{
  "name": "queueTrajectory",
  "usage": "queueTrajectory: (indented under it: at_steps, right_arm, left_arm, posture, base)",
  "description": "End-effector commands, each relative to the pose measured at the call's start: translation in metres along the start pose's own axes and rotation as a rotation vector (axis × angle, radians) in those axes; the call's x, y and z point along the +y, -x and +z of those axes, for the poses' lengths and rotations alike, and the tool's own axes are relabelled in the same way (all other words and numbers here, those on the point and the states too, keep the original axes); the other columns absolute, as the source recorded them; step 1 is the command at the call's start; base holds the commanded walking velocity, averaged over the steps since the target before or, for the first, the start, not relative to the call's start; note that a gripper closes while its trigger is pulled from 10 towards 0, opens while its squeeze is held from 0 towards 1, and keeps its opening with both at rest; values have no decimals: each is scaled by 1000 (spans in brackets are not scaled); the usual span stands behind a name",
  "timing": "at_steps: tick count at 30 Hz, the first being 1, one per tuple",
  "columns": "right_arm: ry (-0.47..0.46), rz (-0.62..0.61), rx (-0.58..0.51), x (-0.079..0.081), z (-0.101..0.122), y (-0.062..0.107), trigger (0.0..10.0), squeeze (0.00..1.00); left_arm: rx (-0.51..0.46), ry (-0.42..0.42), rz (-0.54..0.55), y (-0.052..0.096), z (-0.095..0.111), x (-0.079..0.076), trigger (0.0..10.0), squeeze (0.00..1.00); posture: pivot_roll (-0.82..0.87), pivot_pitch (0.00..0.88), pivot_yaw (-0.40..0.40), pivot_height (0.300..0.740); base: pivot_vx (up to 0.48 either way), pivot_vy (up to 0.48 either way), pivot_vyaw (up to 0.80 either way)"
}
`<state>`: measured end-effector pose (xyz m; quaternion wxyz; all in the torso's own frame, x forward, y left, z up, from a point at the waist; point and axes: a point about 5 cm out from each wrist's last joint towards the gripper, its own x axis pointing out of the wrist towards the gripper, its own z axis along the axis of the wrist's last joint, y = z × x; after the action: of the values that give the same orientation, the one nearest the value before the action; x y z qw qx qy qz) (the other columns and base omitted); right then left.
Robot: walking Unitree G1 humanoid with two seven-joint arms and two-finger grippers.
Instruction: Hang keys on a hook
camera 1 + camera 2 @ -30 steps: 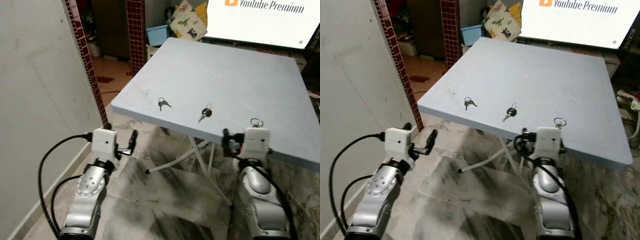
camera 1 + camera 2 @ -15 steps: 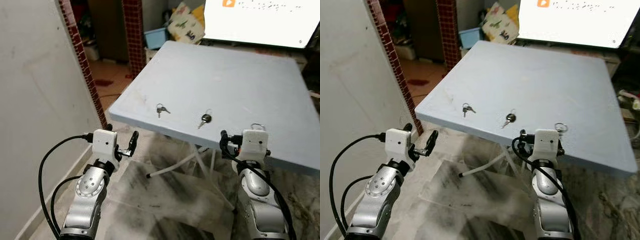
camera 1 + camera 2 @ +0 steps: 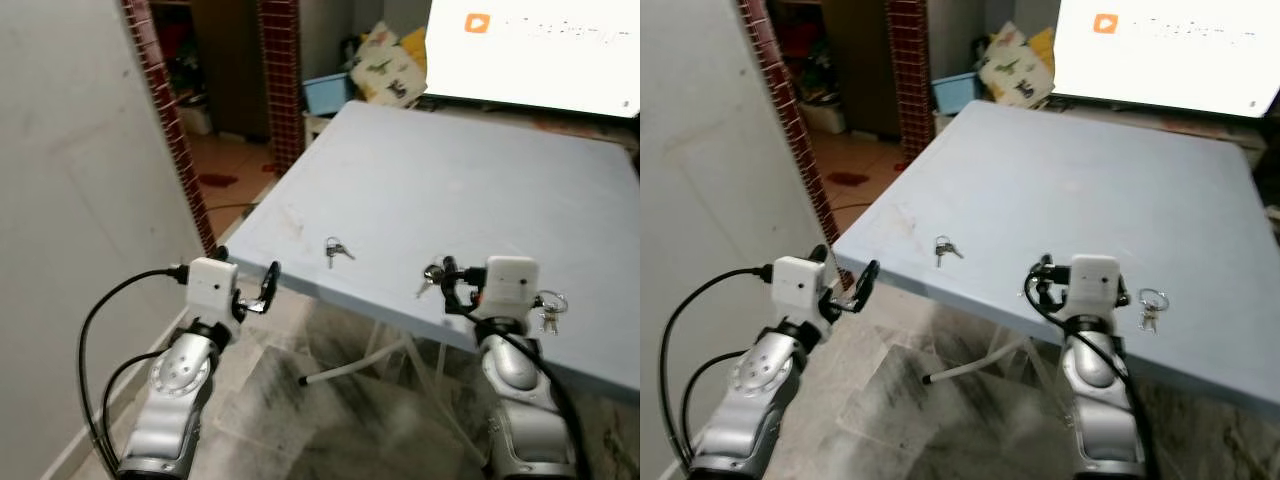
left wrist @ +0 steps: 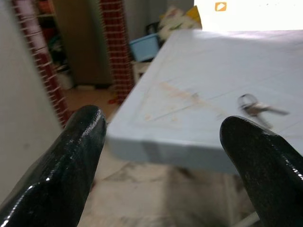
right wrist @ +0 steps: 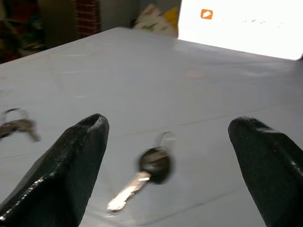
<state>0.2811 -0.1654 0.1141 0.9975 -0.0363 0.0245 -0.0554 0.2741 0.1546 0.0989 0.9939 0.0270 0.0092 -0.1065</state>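
Three sets of keys lie near the front edge of the light blue table (image 3: 450, 170): a small silver bunch (image 3: 335, 250) on the left, a black-headed key (image 5: 150, 166) in the middle, and a ringed bunch (image 3: 1150, 306) on the right. My right gripper (image 5: 168, 124) is open, low over the table edge, with the black-headed key just ahead between its fingers, untouched. The open left gripper (image 4: 163, 123) hovers off the table's front left edge, facing the silver bunch (image 4: 258, 108).
A white wall (image 3: 80, 150) with a red tiled strip (image 3: 165, 110) stands close on my left. A red tiled pillar (image 3: 283, 70), a blue bin (image 3: 328, 92), a patterned cushion (image 3: 388, 70) and a lit screen (image 3: 540, 50) lie beyond the table. White folding legs (image 3: 355, 368) stand underneath on marble floor.
The camera has come closer to the table. My right gripper now reaches over the front edge at the black-headed key. The left gripper is nearer the table's edge.
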Motion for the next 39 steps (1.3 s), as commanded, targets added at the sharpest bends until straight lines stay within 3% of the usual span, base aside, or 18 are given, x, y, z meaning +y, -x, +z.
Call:
queueTrajectory:
  at_steps: [1, 11, 19, 24, 29, 39]
  right_arm:
    - [-15, -8, -3, -5, 3, 0, 10000, 0]
    - [-82, -18, 28, 3, 5, 1, 10000, 0]
    - [-82, -25, 51, 7, 1, 0, 10000, 0]
    - [-83, -22, 41, 7, 5, -11, 10000, 0]
    - [-73, -37, 45, 2, 3, -17, 10000, 0]
    - [-52, -93, 25, -11, 4, -25, 10000, 0]
  left_arm:
    - [-9, -18, -5, 1, 2, -4, 10000, 0]
    - [40, -39, -53, 22, -7, -3, 10000, 0]
    - [39, -37, -54, 21, -2, -3, 10000, 0]
    - [39, -28, -53, 18, 0, -4, 10000, 0]
    - [22, -21, -41, 13, 5, -3, 10000, 0]
    - [33, -6, -27, 16, 0, -7, 10000, 0]
  posture:
    - [-64, 30, 23, 740]
    - [-43, 66, 45, 740]
    - [-26, 75, 62, 740]
    - [-14, 73, 68, 740]
    - [-3, 74, 58, 740]
    - [-5, 67, 43, 740]
  base:
    - [0, 0, 0]
    - [0, 0, 0]
    - [0, 0, 0]
    - [0, 0, 0]
    - [0, 0, 0]
    - [0, 0, 0]
